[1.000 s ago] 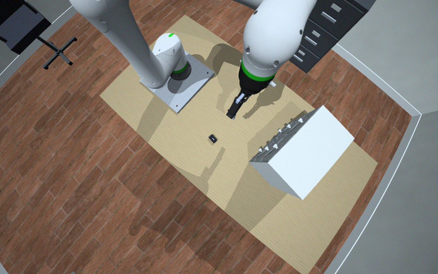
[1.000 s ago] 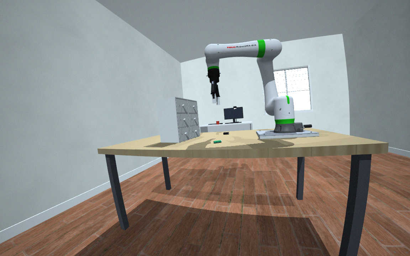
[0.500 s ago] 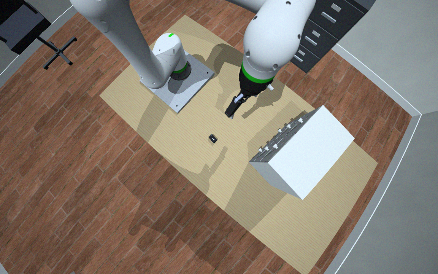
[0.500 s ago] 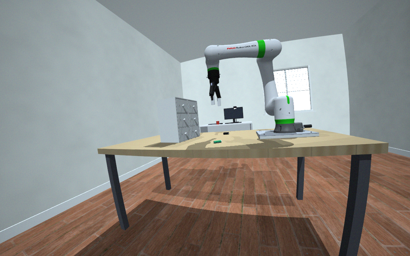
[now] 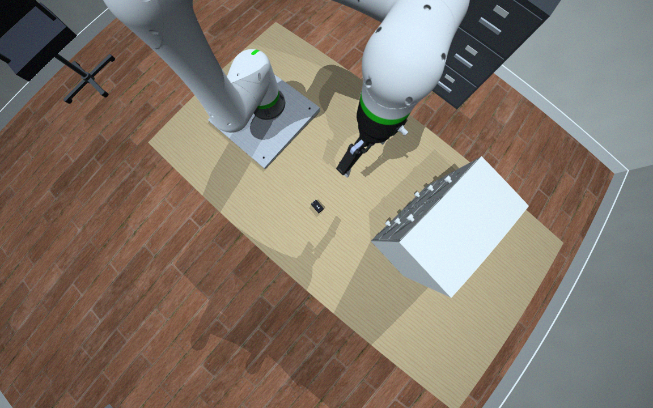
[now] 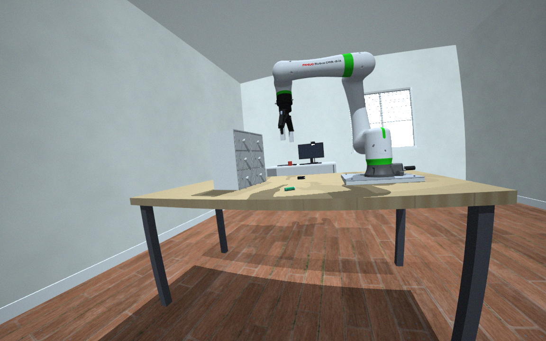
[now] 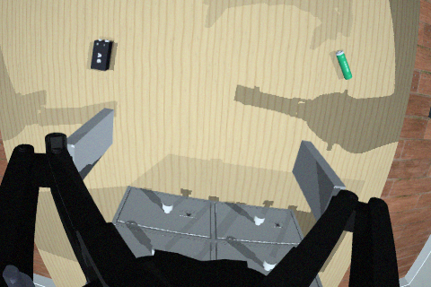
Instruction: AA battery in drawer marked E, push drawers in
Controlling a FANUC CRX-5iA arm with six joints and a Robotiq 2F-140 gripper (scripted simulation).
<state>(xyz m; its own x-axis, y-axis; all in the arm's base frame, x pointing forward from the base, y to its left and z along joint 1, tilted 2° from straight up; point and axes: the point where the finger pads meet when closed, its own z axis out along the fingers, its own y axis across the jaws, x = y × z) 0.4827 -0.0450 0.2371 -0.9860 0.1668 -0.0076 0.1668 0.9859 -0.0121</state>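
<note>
Gripper (image 5: 344, 171) (image 6: 286, 139) (image 7: 206, 142) released, wide and high!
Drawer first, likely: you square to the chest (image 5: 461, 223) (image 6: 225, 165) (image 7: 213, 220), ease E under half out; battery (image 6: 289, 188) (image 7: 344, 65) lies near the tabletop's (image 5: 420, 330) (image 6: 330, 204) (image 7: 202, 76) long edge.

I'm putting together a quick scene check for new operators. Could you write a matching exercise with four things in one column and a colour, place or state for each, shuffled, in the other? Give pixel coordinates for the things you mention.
Things
1. AA battery (image 6: 289, 188) (image 7: 344, 65)
2. Block-shaped battery (image 5: 317, 206) (image 6: 301, 177) (image 7: 101, 55)
3. Small chest (image 5: 463, 225) (image 6: 225, 161) (image 7: 212, 226)
4. Gripper (image 5: 345, 171) (image 6: 286, 136) (image 7: 206, 142)

Descriptions
A. black, lying on the table
B. open, above the table
C. green, lying on the table
D. white knobs on its drawer fronts

Right pairs: 1-C, 2-A, 3-D, 4-B
</note>
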